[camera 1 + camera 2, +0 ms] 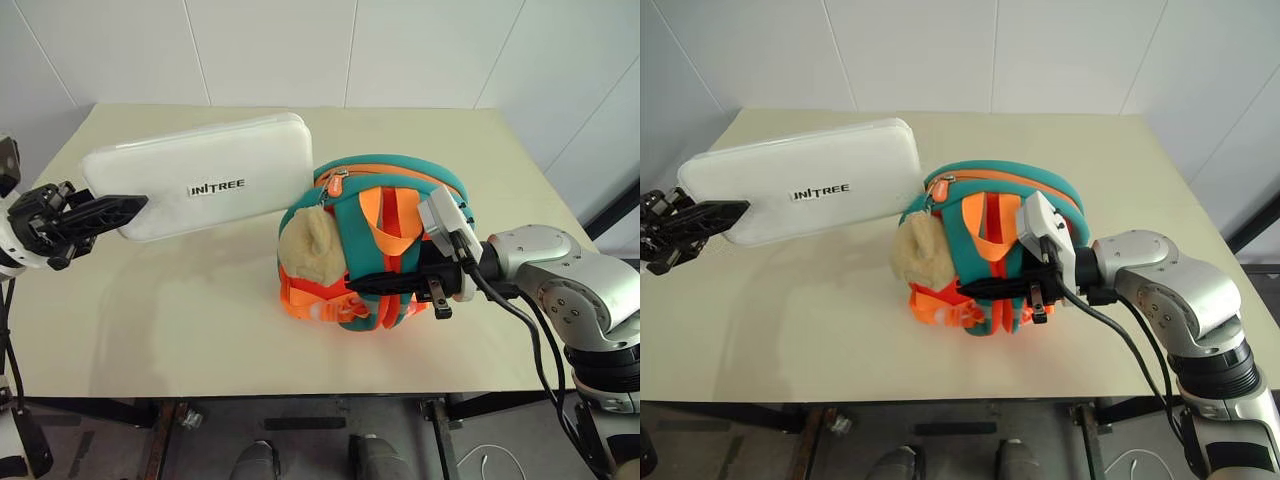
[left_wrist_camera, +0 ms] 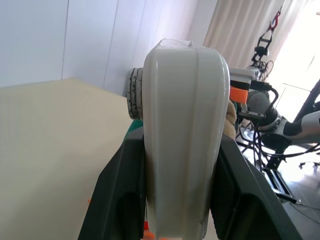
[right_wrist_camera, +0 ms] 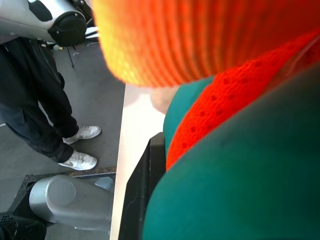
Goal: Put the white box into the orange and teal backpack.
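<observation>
Clamping the near end of the white box (image 1: 205, 172), the left end effector (image 1: 118, 210) has one black finger on each face of the case, as the left wrist view shows, where the white edge runs up between the two fingers (image 2: 119, 200). The box is lifted off the tabletop (image 1: 200, 330) and tilted, its far end raised and lying against the top of the orange and teal backpack (image 1: 385, 235), just beside the orange zipper edge. Dark lettering shows on the box's upper face.

The right end effector (image 1: 400, 285) is closed on the front of the backpack, its black fingers lying across the teal straps and orange webbing low on the bag. The right wrist view shows teal fabric and orange mesh pressed close against one finger (image 3: 137, 195).

The backpack sits on the tabletop toward its right half, straps facing up, with a tan plush piece (image 1: 308, 245) on the side nearer the box. The tabletop is a pale cream surface standing against white wall panels (image 1: 300, 50).

Beyond the tabletop's edge, the right wrist view catches a person (image 3: 35, 105) standing on a dark floor in dark clothes and white shoes.
</observation>
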You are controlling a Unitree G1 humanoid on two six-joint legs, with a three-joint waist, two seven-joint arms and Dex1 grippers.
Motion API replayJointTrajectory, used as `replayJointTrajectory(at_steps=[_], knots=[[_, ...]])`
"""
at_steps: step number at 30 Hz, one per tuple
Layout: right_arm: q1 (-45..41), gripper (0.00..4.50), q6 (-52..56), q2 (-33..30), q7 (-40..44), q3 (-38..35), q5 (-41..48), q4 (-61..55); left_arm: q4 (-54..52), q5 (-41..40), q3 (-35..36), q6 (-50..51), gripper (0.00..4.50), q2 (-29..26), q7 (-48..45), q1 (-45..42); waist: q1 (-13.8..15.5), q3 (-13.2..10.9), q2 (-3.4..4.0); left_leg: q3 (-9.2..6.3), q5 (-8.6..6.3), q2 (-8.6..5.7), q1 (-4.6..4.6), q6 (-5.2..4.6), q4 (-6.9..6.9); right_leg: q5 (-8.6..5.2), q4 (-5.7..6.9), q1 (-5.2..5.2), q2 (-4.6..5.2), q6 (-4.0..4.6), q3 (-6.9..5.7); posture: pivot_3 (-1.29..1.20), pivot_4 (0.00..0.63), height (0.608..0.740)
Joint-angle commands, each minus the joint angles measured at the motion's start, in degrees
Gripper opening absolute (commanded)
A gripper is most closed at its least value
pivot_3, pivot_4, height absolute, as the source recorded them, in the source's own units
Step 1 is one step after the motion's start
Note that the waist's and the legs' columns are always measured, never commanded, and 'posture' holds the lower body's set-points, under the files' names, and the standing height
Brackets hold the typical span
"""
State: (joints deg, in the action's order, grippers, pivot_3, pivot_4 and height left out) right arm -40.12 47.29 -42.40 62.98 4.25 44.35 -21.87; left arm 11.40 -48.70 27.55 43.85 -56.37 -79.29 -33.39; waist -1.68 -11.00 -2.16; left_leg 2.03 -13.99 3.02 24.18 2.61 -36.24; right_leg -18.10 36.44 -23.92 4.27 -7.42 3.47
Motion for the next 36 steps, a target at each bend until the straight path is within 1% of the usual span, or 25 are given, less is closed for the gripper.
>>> replayJointTrajectory(at_steps=[1, 4, 8, 12, 15, 18, 21, 23, 27, 29, 31, 33, 35, 36], knots=[[-1.1, 0.0, -1.1, 0.3, 0.2, -0.6, -0.1, -0.3, -0.1, 4.3, -4.7, -5.0, 1.24, -2.6, -3.9, -1.7, 0.0, 0.0, 0.0, 0.0, 0.0, 0.0, 0.0, 0.0, -0.01, 0.0, 0.0, 0.0, 0.0, 0.0, 0.0, 0.0, 0.15, 0.74], [-1.0, 0.0, -1.0, 0.4, 0.1, -0.7, -0.2, -0.4, 1.4, 6.9, -8.1, -8.0, 1.24, -3.0, -5.0, -4.1, 0.1, 0.0, 0.0, 0.0, 0.0, -0.01, -0.01, 0.0, -0.04, 0.0, 0.02, 0.02, -0.01, 0.0, 0.0, 0.0, 0.15, 0.74], [-0.9, 0.0, -1.0, 0.6, 0.0, -0.7, -0.4, -0.5, 3.1, 12.6, -14.9, -11.5, 1.24, -4.3, -7.4, -9.2, 0.1, 0.0, -0.01, -0.01, 0.0, -0.01, 0.0, -0.02, -0.09, 0.0, 0.02, 0.05, -0.04, 0.0, -0.01, 0.0, 0.15, 0.74], [-0.9, 0.0, -1.2, 0.9, -0.3, -0.6, -0.8, -0.4, 5.3, 18.6, -22.2, -13.7, 1.24, -3.7, -8.1, -16.5, 0.1, 0.0, -0.01, -0.01, -0.01, 0.01, 0.0, -0.04, -0.07, 0.0, 0.01, 0.05, -0.08, 0.0, -0.01, 0.0, 0.15, 0.74], [-0.8, 0.0, -1.3, 1.2, -0.3, -0.5, -0.8, -0.4, 6.4, 23.0, -28.2, -10.9, 1.24, -1.1, -5.3, -23.5, 0.1, 0.0, -0.01, -0.01, -0.01, 0.01, 0.01, -0.04, -0.09, 0.0, 0.02, 0.05, -0.09, -0.01, 0.0, 0.0, 0.15, 0.74], [-0.7, 0.0, -1.4, 1.4, -0.2, -0.4, -1.1, -0.4, 7.7, 26.2, -31.8, -8.6, 1.24, 0.7, -3.6, -27.5, 0.1, 0.0, -0.01, -0.01, -0.01, 0.01, 0.01, -0.04, -0.15, 0.01, 0.04, 0.08, -0.09, -0.02, 0.01, 0.0, 0.15, 0.74], [-0.7, 0.0, -1.7, 2.1, -0.2, 0.0, -1.5, -0.3, 9.1, 29.2, -36.4, -6.2, 1.24, 7.3, -0.3, -33.0, 0.2, 0.0, -0.01, -0.02, -0.02, 0.01, 0.0, -0.05, -0.21, 0.01, 0.08, 0.09, -0.1, -0.03, 0.02, 0.0, 0.15, 0.74], [-0.6, 0.0, -1.7, 2.5, -0.3, 0.2, -1.6, -0.3, 8.6, 29.7, -38.2, -5.2, 1.24, 11.2, 0.3, -34.2, 0.2, 0.0, -0.01, -0.05, -0.01, 0.01, 0.01, -0.06, -0.3, 0.03, 0.13, 0.12, -0.11, -0.06, 0.02, 0.0, 0.15, 0.74], [-0.4, 0.0, -1.8, 3.1, -0.7, 0.3, -1.6, -0.6, 8.4, 31.6, -40.6, -2.7, 1.24, 16.5, 3.2, -34.9, 0.0, 0.0, -0.01, -0.06, -0.03, 0.01, 0.03, -0.09, -0.41, 0.06, 0.12, 0.15, -0.11, -0.12, 0.05, 0.0, 0.15, 0.74], [-0.2, 0.0, -1.6, 3.5, -1.2, 0.3, -1.4, -1.1, 9.8, 33.1, -41.9, -2.4, 1.24, 21.3, 6.9, -34.3, -0.1, 0.0, 0.01, -0.05, -0.03, 0.01, 0.02, -0.1, -0.41, 0.06, 0.12, 0.14, -0.12, -0.13, 0.1, 0.0, 0.15, 0.74], [0.0, 0.0, -1.4, 3.7, -1.7, 0.3, -1.2, -1.5, 10.9, 34.0, -42.2, -2.7, 1.24, 24.7, 9.3, -33.9, 0.2, 0.0, 0.02, -0.07, -0.03, 0.02, 0.01, -0.09, -0.42, 0.04, 0.16, 0.15, -0.14, -0.15, 0.09, 0.0, 0.15, 0.74], [0.1, 0.0, -1.2, 3.8, -2.1, 0.3, -1.1, -1.8, 10.6, 34.2, -42.0, -2.8, 1.23, 25.2, 8.9, -33.5, 0.2, 0.0, 0.02, -0.09, -0.03, 0.02, 0.03, -0.09, -0.53, 0.04, 0.21, 0.15, -0.14, -0.16, 0.09, 0.0, 0.15, 0.74], [0.2, 0.0, -1.1, 4.0, -2.5, 0.1, -0.9, -2.0, 7.8, 33.3, -41.8, -1.3, 1.95, 23.6, 6.6, -32.7, -0.1, 0.0, 0.03, -0.09, -0.06, 0.01, 0.09, -0.13, -0.69, 0.05, 0.23, 0.15, -0.14, -0.18, 0.1, 0.0, 0.15, 0.74], [0.3, 0.0, -1.0, 4.0, -2.6, 0.0, -0.9, -2.1, 6.4, 32.6, -41.3, -0.4, 2.2, 22.6, 5.9, -32.5, -0.2, 0.0, 0.05, -0.07, -0.07, 0.01, 0.08, -0.14, -0.73, 0.06, 0.24, 0.18, -0.14, -0.19, 0.14, 0.0, 0.15, 0.74]])
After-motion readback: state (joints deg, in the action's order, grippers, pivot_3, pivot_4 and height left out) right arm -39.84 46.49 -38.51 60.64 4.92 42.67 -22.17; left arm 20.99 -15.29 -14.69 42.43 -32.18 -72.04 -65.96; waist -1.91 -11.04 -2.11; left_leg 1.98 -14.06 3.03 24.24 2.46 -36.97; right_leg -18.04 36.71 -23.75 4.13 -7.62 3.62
